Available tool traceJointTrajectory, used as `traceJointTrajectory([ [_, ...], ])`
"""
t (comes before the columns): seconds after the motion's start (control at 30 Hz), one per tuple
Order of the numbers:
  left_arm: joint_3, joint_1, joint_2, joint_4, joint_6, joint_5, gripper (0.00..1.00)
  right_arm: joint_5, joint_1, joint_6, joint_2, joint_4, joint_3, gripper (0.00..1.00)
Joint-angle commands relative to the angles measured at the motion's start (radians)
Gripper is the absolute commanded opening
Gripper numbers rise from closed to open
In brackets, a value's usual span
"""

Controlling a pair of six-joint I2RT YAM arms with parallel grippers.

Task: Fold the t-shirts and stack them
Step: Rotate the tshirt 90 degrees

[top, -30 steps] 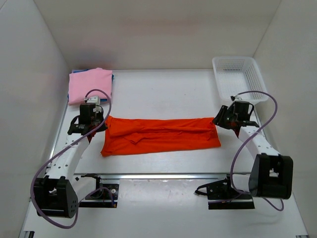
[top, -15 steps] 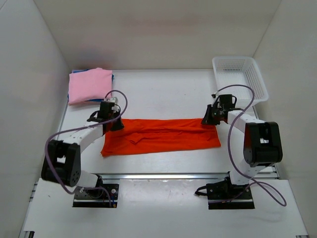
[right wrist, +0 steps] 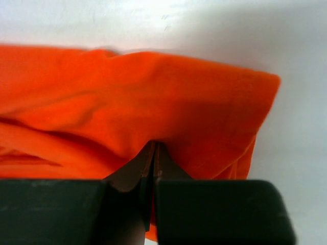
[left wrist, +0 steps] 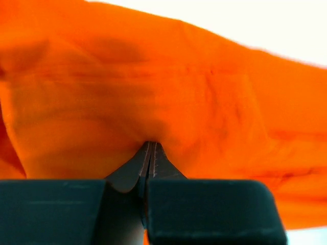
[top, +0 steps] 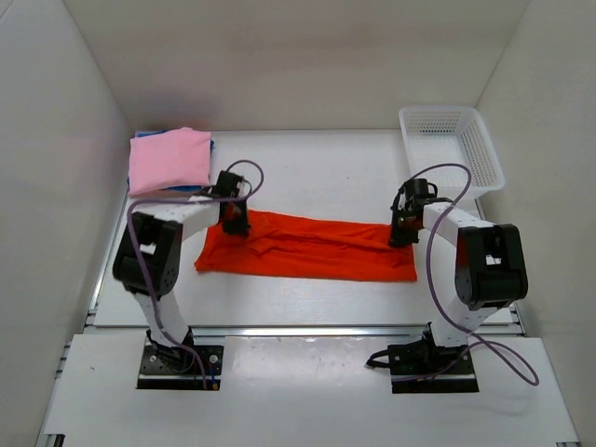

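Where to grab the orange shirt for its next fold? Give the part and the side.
Likely its far long edge, pinched near each end from above. The shirt lies flat as a long band, so end grips should lift it evenly. The left gripper and right gripper are shut there.

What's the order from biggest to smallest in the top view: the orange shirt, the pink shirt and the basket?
1. orange shirt, clearly largest.
2. basket and pink shirt look about alike; the basket is perhaps slightly bigger, but it is too close to rank.
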Motion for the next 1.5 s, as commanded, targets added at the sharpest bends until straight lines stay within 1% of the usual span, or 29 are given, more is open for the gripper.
traceJointTrajectory([
  [0.0, 0.289, 0.014, 0.162, -0.122, 0.069, 0.006, 0.04, 0.037, 0.059, 0.056, -0.013, -0.07, -0.062, 0.0],
  [0.03, 0.354, 0.003, 0.239, -0.183, 0.089, 0.002, 0.03, 0.033, 0.082, 0.078, -0.04, -0.068, -0.083, 0.0],
  [0.07, 0.475, 0.001, 0.278, -0.237, 0.1, 0.005, 0.02, 0.025, 0.102, 0.117, -0.066, -0.059, -0.125, 0.0],
  [0.13, 0.707, -0.016, 0.432, -0.309, 0.125, 0.023, 0.0, 0.004, 0.133, 0.171, -0.115, -0.029, -0.214, 0.0],
  [0.17, 0.753, -0.026, 0.465, -0.342, 0.119, 0.026, 0.0, -0.016, 0.16, 0.223, -0.161, -0.001, -0.24, 0.0],
  [0.2, 0.848, -0.04, 0.524, -0.354, 0.123, 0.05, 0.0, -0.028, 0.176, 0.275, -0.184, 0.039, -0.298, 0.0],
  [0.27, 0.994, -0.06, 0.636, -0.412, 0.117, 0.084, 0.0, -0.064, 0.254, 0.359, -0.253, 0.102, -0.389, 0.0],
  [0.3, 1.028, -0.068, 0.661, -0.441, 0.119, 0.092, 0.0, -0.093, 0.272, 0.415, -0.272, 0.154, -0.407, 0.0],
  [0.37, 1.139, -0.086, 0.741, -0.491, 0.122, 0.109, 0.0, -0.117, 0.358, 0.49, -0.318, 0.223, -0.452, 0.0],
  [0.43, 1.295, -0.098, 0.787, -0.555, 0.132, 0.095, 0.0, -0.076, 0.427, 0.562, -0.343, 0.269, -0.482, 0.01],
  [0.47, 1.359, -0.097, 0.795, -0.602, 0.132, 0.078, 0.0, -0.064, 0.455, 0.564, -0.355, 0.266, -0.481, 0.01],
  [0.53, 1.406, -0.088, 0.777, -0.638, 0.128, 0.069, 0.0, -0.048, 0.466, 0.563, -0.373, 0.286, -0.49, 0.0],
  [0.57, 1.406, -0.074, 0.739, -0.641, 0.125, 0.06, 0.0, -0.058, 0.451, 0.556, -0.378, 0.294, -0.504, 0.0],
  [0.63, 1.33, -0.059, 0.642, -0.62, 0.117, 0.066, 0.0, -0.071, 0.423, 0.523, -0.376, 0.295, -0.515, 0.0],
  [0.7, 1.158, -0.054, 0.496, -0.516, 0.112, 0.051, 0.0, -0.068, 0.403, 0.48, -0.369, 0.288, -0.51, 0.01],
  [0.77, 0.845, -0.039, 0.267, -0.398, 0.083, 0.037, 0.02, -0.076, 0.385, 0.443, -0.361, 0.289, -0.509, 0.0],
  [0.8, 0.767, -0.019, 0.159, -0.321, 0.07, 0.037, 0.04, -0.078, 0.377, 0.423, -0.35, 0.295, -0.509, 0.01],
  [0.83, 0.617, -0.016, 0.108, -0.269, 0.05, 0.041, 0.09, -0.087, 0.365, 0.412, -0.35, 0.294, -0.507, 0.0],
  [0.87, 0.49, 0.013, 0.029, -0.23, 0.04, 0.057, 0.11, -0.091, 0.36, 0.403, -0.352, 0.297, -0.504, 0.0],
  [0.9, 0.388, 0.033, -0.033, -0.203, 0.04, 0.076, 0.1, -0.09, 0.361, 0.392, -0.356, 0.286, -0.499, 0.0],
  [0.97, 0.284, 0.067, -0.078, -0.201, 0.049, 0.077, 0.07, -0.093, 0.369, 0.375, -0.367, 0.295, -0.498, 0.0],
  [1.0, 0.228, 0.078, -0.09, -0.209, 0.059, 0.071, 0.07, -0.094, 0.365, 0.374, -0.373, 0.292, -0.505, 0.0],
  [1.13, 0.125, 0.044, -0.069, -0.206, 0.079, 0.011, 0.1, -0.101, 0.365, 0.372, -0.412, 0.298, -0.512, 0.0],
  [1.27, 0.077, 0.032, -0.012, -0.132, 0.045, -0.009, 0.09, -0.095, 0.349, 0.375, -0.462, 0.291, -0.542, 0.0],
  [1.3, 0.079, 0.03, 0.012, -0.12, 0.034, -0.003, 0.09, -0.093, 0.345, 0.372, -0.479, 0.28, -0.559, 0.03],
  [1.33, 0.096, 0.033, 0.044, -0.1, 0.03, 0.001, 0.09, -0.088, 0.334, 0.374, -0.503, 0.271, -0.576, 0.08],
  [1.4, 0.158, 0.033, 0.112, -0.126, 0.039, 0.011, 0.06, -0.088, 0.302, 0.378, -0.543, 0.257, -0.605, 0.1],
  [1.43, 0.224, 0.032, 0.161, -0.142, 0.043, 0.008, 0.05, -0.075, 0.29, 0.377, -0.548, 0.24, -0.619, 0.1],
  [1.47, 0.288, 0.026, 0.213, -0.164, 0.056, 0.003, 0.05, -0.075, 0.28, 0.386, -0.566, 0.237, -0.639, 0.02],
])
